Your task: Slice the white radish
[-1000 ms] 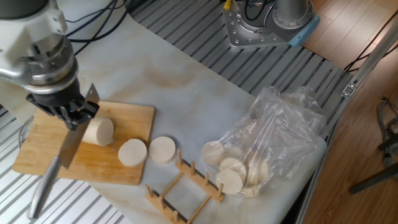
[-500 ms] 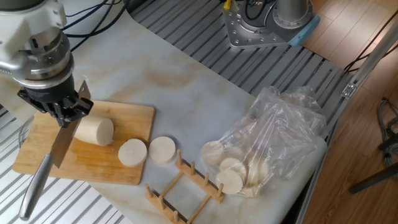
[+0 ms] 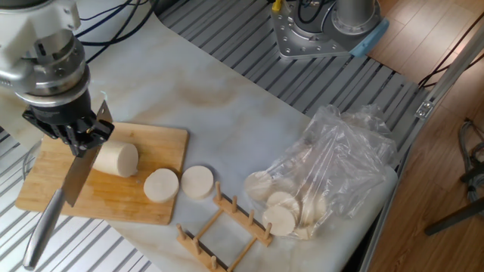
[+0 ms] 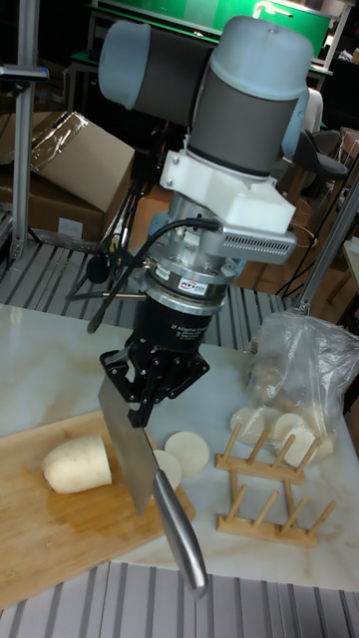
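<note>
The thick cream-white radish cylinder [image 3: 117, 159] lies on its side on the rectangular bamboo cutting board [image 3: 53, 193], near the board's middle. Its long axis runs roughly along the board's length: the flat cut end faces the two loose round radish slices [image 3: 179, 183] at the board's far edge, and the rounded end faces the opposite way.

The tool [image 4: 150, 384] is clamped on the broad steel cleaver [image 4: 130, 449], gripping it along the top of the blade; the steel handle [image 4: 181, 543] projects away from the radish. The blade hangs off to the side of the radish's flat end.

To cut well, set the blade square to the radish's long axis, slightly inboard of the flat end, then press straight down to the board without twisting. An unsupported cylinder is likely to roll, so keep the descent vertical.

Beyond the slices stand a small wooden rack [image 3: 223, 223] and a clear plastic bag of slices [image 3: 325, 177] on the white desk [image 3: 227, 113].
</note>
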Available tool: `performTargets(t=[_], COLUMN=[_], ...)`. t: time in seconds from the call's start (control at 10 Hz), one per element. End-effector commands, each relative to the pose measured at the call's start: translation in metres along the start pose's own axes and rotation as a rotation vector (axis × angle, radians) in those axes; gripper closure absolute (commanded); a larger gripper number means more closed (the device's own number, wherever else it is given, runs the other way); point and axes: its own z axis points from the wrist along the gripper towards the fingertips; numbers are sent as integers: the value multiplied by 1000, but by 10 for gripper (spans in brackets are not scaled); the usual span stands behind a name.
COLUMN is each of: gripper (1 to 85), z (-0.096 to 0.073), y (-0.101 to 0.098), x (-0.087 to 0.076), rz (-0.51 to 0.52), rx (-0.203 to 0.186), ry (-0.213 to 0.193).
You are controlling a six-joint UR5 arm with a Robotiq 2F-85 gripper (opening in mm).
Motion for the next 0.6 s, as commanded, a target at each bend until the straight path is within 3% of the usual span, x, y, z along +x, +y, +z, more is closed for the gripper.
performTargets(t=[0.0,0.1,0.2,0.5], gripper=[843,843,843,843], z=[11,15,17,30], y=[3,4,9,22], x=[18,29,30,28], rz=[-50,-67,-64,7], rx=[-31,-39,-57,-115], ry=[36,67,68,39])
